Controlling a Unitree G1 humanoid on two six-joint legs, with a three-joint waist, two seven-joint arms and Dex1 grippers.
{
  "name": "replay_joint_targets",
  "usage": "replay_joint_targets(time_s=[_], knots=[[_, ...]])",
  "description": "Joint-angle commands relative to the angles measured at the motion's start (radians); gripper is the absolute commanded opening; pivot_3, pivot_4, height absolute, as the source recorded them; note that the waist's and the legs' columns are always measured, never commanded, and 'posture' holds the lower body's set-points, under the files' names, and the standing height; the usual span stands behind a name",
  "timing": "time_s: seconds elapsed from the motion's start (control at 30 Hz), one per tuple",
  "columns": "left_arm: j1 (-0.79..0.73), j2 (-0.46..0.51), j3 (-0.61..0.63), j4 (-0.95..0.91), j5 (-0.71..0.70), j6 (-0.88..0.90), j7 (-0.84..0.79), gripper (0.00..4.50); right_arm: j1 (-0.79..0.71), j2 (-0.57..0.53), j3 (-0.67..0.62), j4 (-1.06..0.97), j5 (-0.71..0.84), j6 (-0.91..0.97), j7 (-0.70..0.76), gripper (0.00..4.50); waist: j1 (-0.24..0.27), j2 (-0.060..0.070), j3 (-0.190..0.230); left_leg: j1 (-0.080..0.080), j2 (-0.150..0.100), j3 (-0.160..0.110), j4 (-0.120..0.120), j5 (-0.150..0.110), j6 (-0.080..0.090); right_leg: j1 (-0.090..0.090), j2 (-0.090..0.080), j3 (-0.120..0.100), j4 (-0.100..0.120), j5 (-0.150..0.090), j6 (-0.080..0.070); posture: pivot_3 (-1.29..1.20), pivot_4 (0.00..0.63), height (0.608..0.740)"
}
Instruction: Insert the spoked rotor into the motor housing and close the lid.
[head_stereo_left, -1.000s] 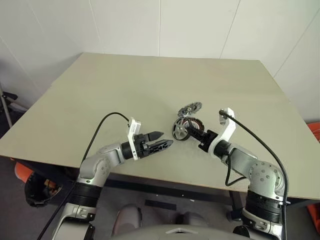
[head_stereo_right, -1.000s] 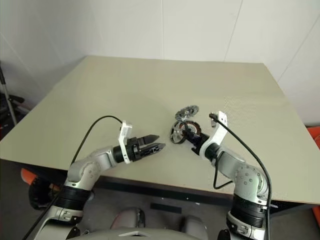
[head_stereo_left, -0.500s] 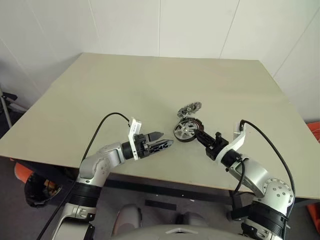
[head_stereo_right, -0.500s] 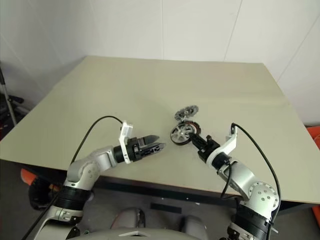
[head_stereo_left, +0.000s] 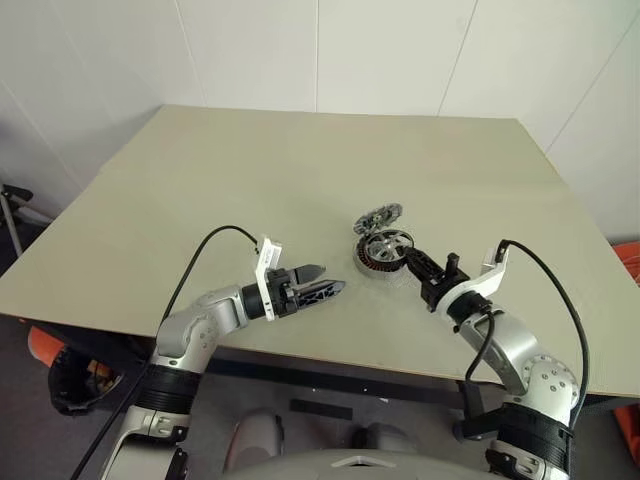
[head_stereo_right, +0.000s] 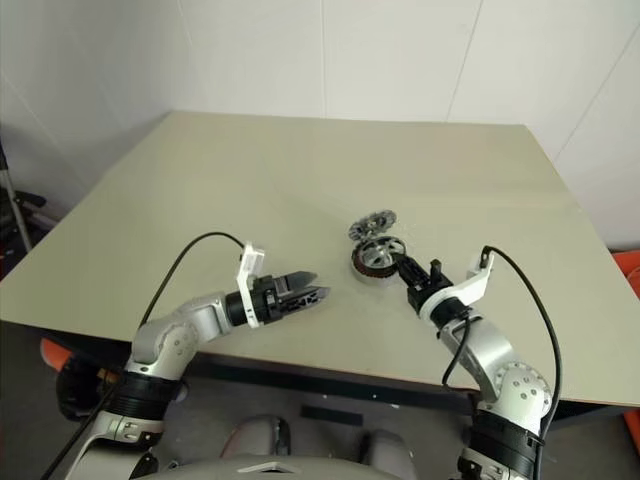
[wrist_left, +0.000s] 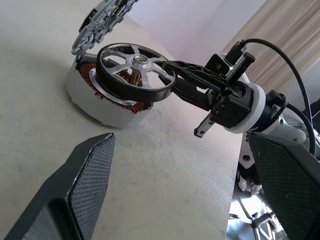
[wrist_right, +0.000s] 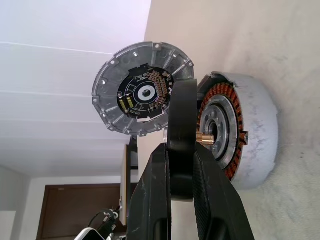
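Observation:
The motor housing (head_stereo_left: 364, 264), a grey cup with copper windings, rests on the table. Its openwork lid (head_stereo_left: 377, 216) stands tilted open at the far rim, with the circuit side (wrist_right: 142, 95) facing the cup. My right gripper (head_stereo_left: 412, 260) is shut on the dark rim of the spoked rotor (wrist_left: 135, 75). The rotor is held flat, silver spokes up, just above the housing's opening (wrist_right: 222, 135). Its brass shaft end (wrist_right: 202, 137) points at the housing's silver centre. My left gripper (head_stereo_left: 333, 278) hangs open a short way left of the housing, holding nothing.
The beige table (head_stereo_left: 250, 170) stretches wide behind and to the left of the housing. Its near edge (head_stereo_left: 330, 358) runs just under both forearms. White walls stand behind the table. Black cables loop off both wrists.
My right wrist has rolled and shifted right, turning the rotor from standing on edge beside the housing to lying flat over it. The left arm has stayed put.

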Motion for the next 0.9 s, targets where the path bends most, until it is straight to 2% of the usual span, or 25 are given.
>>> replay_joint_targets(time_s=[0.03,0.43,0.83,0.9], knots=[[-0.018,0.003,0.015,-0.018,-0.018,-0.007,-0.007,4.5,-0.017,-0.01,0.024,-0.019,0.008,-0.042,0.041,0.28,0.0,0.0,0.0,0.0,0.0,0.0,0.0,0.0,0.0,0.0,0.0,0.0,0.0,0.0,0.0,0.0,0.0,0.74],[-0.021,0.003,0.015,-0.037,-0.026,0.011,0.005,4.5,-0.027,-0.003,0.093,0.02,-0.036,-0.119,0.097,0.28,0.0,0.0,0.0,0.0,0.0,0.0,0.0,0.0,0.0,0.0,0.0,0.0,0.0,0.0,0.0,0.0,0.0,0.74],[-0.036,0.007,0.02,-0.041,-0.036,0.027,0.014,4.5,-0.025,-0.011,0.1,0.055,-0.053,-0.137,0.121,0.28,-0.001,0.0,0.0,0.0,0.0,0.0,0.0,0.0,0.0,0.0,0.0,0.0,0.0,0.0,0.0,0.0,0.0,0.74],[-0.038,0.007,0.019,-0.039,-0.037,0.028,0.015,4.5,-0.025,-0.012,0.1,0.055,-0.051,-0.136,0.12,1.05,-0.001,0.0,0.0,0.0,0.0,0.0,0.0,0.0,0.0,0.0,0.0,0.0,0.0,0.0,0.0,0.0,0.0,0.74]])
